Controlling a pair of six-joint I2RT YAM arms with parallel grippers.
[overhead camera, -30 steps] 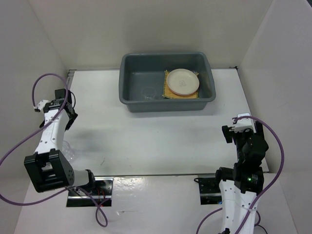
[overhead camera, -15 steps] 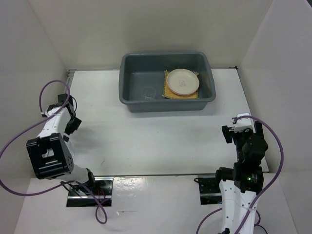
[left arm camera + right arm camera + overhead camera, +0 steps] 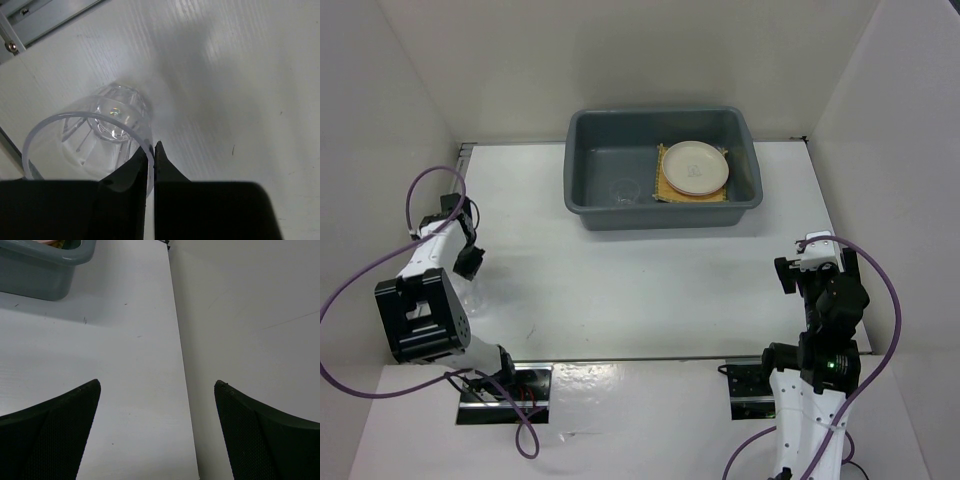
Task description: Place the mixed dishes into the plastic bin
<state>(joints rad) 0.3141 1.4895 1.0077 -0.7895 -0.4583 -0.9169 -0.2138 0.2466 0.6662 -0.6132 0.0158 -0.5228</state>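
A small clear cup (image 3: 95,132) stands upright on the white table at the far left. My left gripper (image 3: 152,146) is shut on its rim, one finger inside and one outside; from above, the left gripper (image 3: 468,262) hides most of it. The grey plastic bin (image 3: 582,205) stands at the back centre. It holds a cream plate (image 3: 695,166) on a yellow woven mat (image 3: 663,188), and another clear cup (image 3: 625,190). My right gripper (image 3: 157,390) hangs open over bare table at the right, not far from the bin (image 3: 40,270).
White walls close in the table on the left, back and right. A metal rail (image 3: 45,20) runs along the table's left edge, close to the cup. The right wall (image 3: 250,315) meets the table just beside my right gripper.
My left gripper has come down and toward the near side, onto the clear cup, and gone from open to shut on its rim. The right arm has not moved.
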